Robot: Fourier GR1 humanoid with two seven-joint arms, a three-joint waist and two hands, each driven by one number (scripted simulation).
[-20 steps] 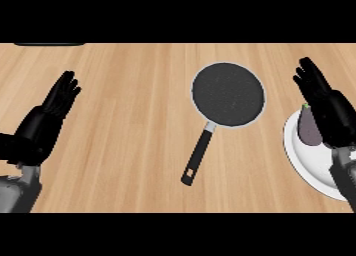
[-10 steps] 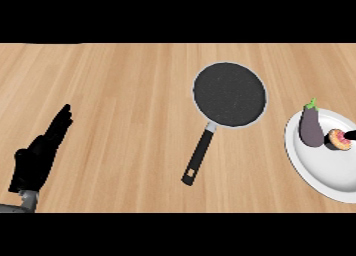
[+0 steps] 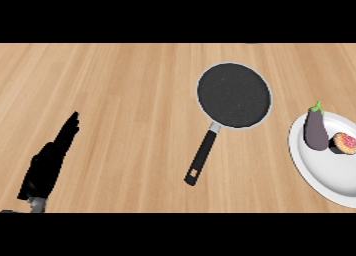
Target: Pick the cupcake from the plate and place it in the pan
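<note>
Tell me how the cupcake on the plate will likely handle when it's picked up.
The cupcake looks small beside the eggplant, so it is probably light. It seems to lie on its side with the pink top facing sideways, so it may roll on the smooth white plate if nudged. The soft-looking top could smear or crush if squeezed there; holding its body seems safer.

We are recording a light wood-grain counter (image 3: 122, 90), a black pan (image 3: 233, 95) with grey rim and black handle, a white plate (image 3: 336, 180), a purple green-stemmed eggplant (image 3: 314, 130), a tan, pink-topped cupcake (image 3: 345, 143), and a black left hand (image 3: 49, 162).
</note>
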